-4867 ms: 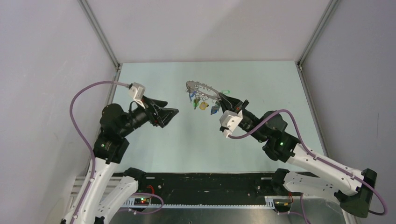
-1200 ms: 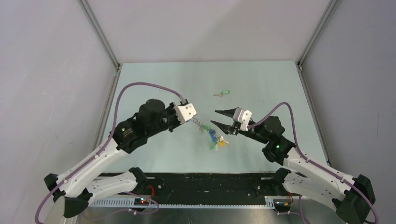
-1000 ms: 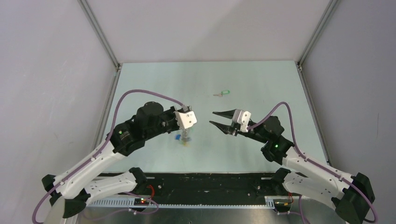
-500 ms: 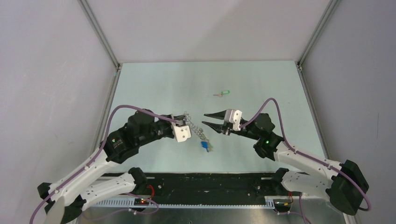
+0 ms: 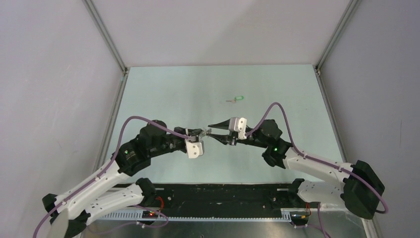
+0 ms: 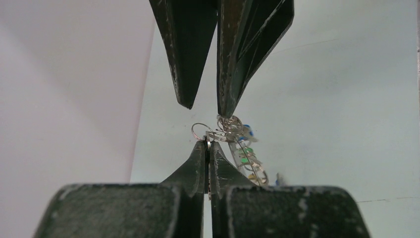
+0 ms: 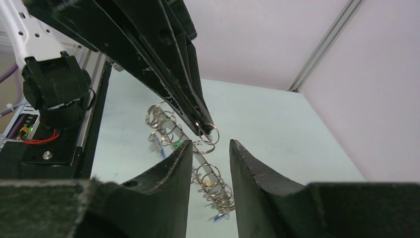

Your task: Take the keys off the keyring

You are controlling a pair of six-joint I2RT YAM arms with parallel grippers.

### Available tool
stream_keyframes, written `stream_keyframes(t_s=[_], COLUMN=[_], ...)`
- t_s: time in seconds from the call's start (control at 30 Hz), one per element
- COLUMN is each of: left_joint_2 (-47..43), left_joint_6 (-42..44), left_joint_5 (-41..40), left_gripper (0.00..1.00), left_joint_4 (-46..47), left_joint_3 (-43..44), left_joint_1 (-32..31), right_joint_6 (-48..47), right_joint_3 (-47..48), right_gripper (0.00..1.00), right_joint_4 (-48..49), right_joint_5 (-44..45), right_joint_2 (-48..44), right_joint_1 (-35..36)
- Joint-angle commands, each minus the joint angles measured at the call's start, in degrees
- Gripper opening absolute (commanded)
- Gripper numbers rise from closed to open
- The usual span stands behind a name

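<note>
Keyring (image 6: 229, 124) pinched in the left gripper (image 6: 208, 148)
It's a coil of silver loops with blue and green keys (image 6: 246, 148) dangling just past the clamped tips; right gripper (image 7: 209, 145) sits open, loops between its fingers.

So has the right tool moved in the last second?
Yes. The right tool has shifted farther left of the loose green key, and now meets the left tool.

Past my left gripper (image 6: 208, 143) the keys (image 6: 246, 150) were blurred colour specks; my right fingers (image 7: 168, 171) hid part of the keyring (image 7: 159, 118); overhead, both were too small to tell.
</note>
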Motion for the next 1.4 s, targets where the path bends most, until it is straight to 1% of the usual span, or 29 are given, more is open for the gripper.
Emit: stream_keyframes(t_s=[0.0, 0.13, 0.27, 0.4, 0.7, 0.83, 1.0, 1.1, 1.27, 1.37], left_joint_2=[-2.0, -2.9, -4.2, -5.0, -5.2, -4.9, -5.1, -5.1, -5.4, -5.7], left_joint_6=[1.9, 2.4, 4.4, 5.2, 6.0, 7.0, 8.3, 8.4, 9.5, 11.6], left_joint_5=[1.9, 2.0, 4.0, 4.5, 2.8, 2.8, 3.1, 3.6, 4.3, 5.1], left_gripper=[0.00, 0.00, 0.00, 0.00, 0.00, 0.00, 0.00, 0.00, 0.00, 0.00], left_joint_4=[6.3, 6.7, 6.9, 7.3, 7.6, 7.5, 7.5, 7.5, 7.5, 7.5], left_joint_3=[0.0, -1.0, -2.1, -2.5, -2.6, -3.0, -3.5, -3.5, -3.5, -3.8], left_joint_1=[-0.2, -0.2, -0.2, -0.2, -0.2, -0.2, -0.2, -0.2, -0.2, -0.2], right_joint_6=[0.8, 0.2, -0.7, -0.4, -0.5, -1.8, -2.4, -2.5, -3.8, -3.7], right_joint_3=[3.2, 3.2, 3.3, 3.7, 4.5, 4.6, 4.6, 4.6, 4.5, 4.6], right_gripper=[0.38, 0.40, 0.41, 0.42, 0.43, 0.45, 0.45, 0.45, 0.44, 0.44], right_joint_4=[2.6, 2.1, 0.8, 0.0, -2.4, -5.6, -10.8, -12.0, -11.8, -9.2], right_joint_5=[0.0, 0.5, 0.9, -0.4, -2.6, -3.0, -3.8, -4.8, -4.6, -4.4], right_joint_2=[1.6, 2.3, 2.6, 2.9, 2.9, 1.2, -2.0, -2.8, -2.8, -2.0], right_joint_1=[0.5, 0.5, 0.4, 0.5, 0.9, 0.8, -1.3, -2.8, -4.3, -5.3])
